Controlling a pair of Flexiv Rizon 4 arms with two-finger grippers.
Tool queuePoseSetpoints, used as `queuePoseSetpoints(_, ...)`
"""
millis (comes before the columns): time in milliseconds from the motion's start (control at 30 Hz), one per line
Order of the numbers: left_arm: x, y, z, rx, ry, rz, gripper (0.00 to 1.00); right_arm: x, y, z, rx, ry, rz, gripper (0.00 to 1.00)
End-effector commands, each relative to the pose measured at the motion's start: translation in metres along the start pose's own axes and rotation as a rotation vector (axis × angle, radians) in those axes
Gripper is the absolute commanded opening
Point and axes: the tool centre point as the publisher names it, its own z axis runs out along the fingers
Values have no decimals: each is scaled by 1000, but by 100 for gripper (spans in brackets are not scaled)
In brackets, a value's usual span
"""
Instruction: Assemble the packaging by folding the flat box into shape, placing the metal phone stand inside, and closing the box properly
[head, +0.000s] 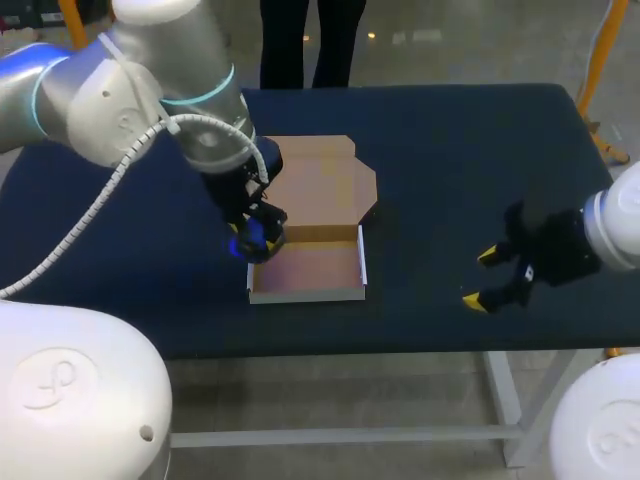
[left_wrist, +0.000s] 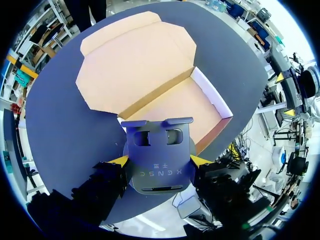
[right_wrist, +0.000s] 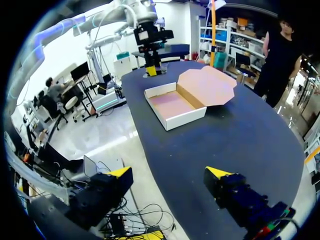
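Closest to the left wrist camera is the phone stand (left_wrist: 159, 167), a dark metal plate with two cut-outs near its far edge. The left tool (left_wrist: 160, 160) is clenched on it: one yellow tip bears on each side edge, so the plate is carried flat between the fingers with its far edge leading. This side grip leaves the underside of the plate free, which should let it be laid down without the fingers fouling the floor of the box.

Directly ahead of the stand lies the box (head: 306, 294). Its tray is folded into shape with white-faced walls raised, and nothing lies in it. The lid (head: 322, 180) rests open and flat on the counter (head: 450, 140), hinged along the far edge of the tray, so the opening is exposed from above. The left tool hangs over the far left corner of the tray; the stand is not yet inside. Judged step in hand: placing the stand. Closing the lid remains to be done.

The right tool (head: 480, 278) is released and empty, fingers spread, above the counter well apart from the box on its right. Judged purpose: it keeps clear of the placement and is available for the lid
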Motion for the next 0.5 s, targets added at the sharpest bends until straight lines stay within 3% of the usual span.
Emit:
queuePoseSetpoints(33, 12, -18, 17, -30, -14, 11, 0, 7, 0, 0, 2, -119, -2, 100)
queuePoseSetpoints(500, 38, -40, 54, -33, -12, 69, 0, 7, 0, 0, 2, -119, -2, 100)
